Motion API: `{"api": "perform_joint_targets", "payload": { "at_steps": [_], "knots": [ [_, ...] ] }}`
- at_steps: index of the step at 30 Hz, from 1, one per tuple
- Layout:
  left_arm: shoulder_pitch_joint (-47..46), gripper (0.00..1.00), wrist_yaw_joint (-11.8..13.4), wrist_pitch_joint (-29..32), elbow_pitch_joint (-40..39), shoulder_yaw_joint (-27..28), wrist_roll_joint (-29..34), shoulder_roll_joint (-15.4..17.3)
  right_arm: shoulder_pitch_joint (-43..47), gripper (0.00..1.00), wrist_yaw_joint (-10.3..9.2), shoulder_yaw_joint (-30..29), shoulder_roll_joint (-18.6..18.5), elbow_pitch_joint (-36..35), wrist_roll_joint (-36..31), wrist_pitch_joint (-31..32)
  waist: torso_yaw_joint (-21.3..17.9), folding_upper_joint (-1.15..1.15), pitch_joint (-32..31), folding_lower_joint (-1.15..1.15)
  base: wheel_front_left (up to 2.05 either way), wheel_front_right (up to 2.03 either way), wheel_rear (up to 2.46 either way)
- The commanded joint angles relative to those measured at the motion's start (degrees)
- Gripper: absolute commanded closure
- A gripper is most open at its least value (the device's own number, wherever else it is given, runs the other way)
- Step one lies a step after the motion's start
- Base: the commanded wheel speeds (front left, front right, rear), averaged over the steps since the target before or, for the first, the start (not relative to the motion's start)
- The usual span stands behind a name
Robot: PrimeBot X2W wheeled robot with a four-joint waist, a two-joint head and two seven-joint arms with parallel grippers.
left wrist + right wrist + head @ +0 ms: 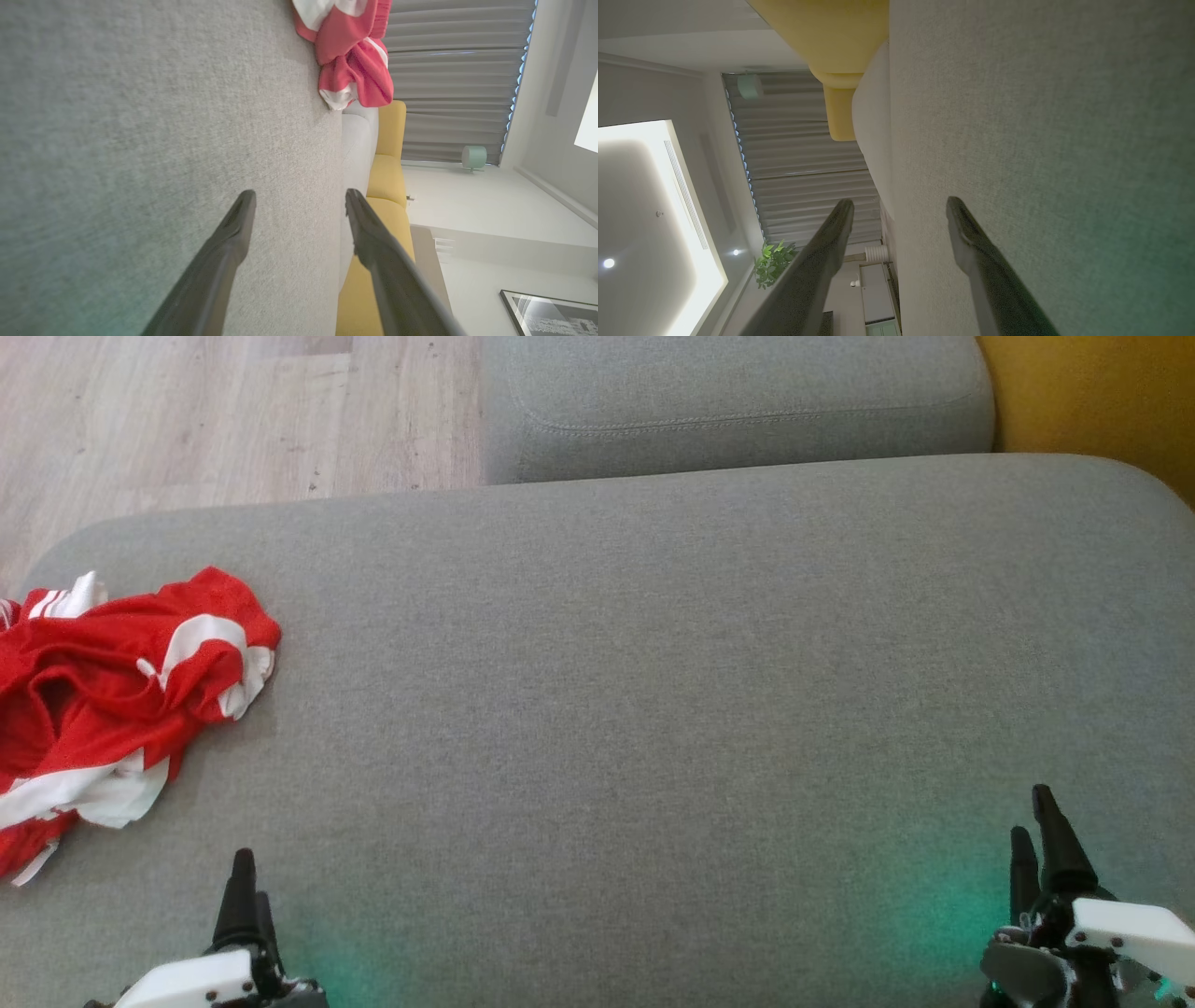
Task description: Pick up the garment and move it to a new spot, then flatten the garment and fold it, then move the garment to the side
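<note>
The left gripper (250,882) hovers low over the grey cushion (653,691), fingers spread and empty. Beyond it, the red-and-white garment (103,700) lies crumpled at the cushion's far left edge. Well apart on the right, the right gripper (1032,812) also has its fingers apart, holding nothing. A pinch on one loose fold could drag the bundle off the edge to the floor (187,420).

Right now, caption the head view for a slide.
Crumpled red-and-white garment on grey cushion; left gripper, right gripper empty nearby.
</note>
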Motion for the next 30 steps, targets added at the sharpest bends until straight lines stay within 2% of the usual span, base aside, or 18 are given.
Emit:
{"api": "perform_joint_targets", "payload": {
  "at_steps": [1, 11, 30],
  "knots": [
    [-2.71, 0.0, -0.03, -0.71, -1.77, -0.27, 1.11, 0.69, -3.0, 0.0, 0.0, 0.61, -0.83, -1.94, -1.03, -0.73, -0.02, 0.0, 0.03, 0.0, 0.0, 0.0, 0.0],
    [-4.32, 0.0, -0.06, -2.25, -1.2, -1.39, 6.31, 1.82, -5.44, 0.0, -0.01, 3.06, -2.63, -1.11, -4.94, -2.48, -0.21, 0.0, 0.21, 0.0, 0.0, 0.0, 0.0],
    [-8.27, 0.0, -0.13, -5.45, 1.54, -4.21, 21.51, 3.82, -10.33, 0.0, -0.01, 8.04, -5.13, 1.88, -17.25, -5.69, -0.47, 0.0, 0.44, 0.0, 0.0, 0.0, 0.0]
  ]
}}
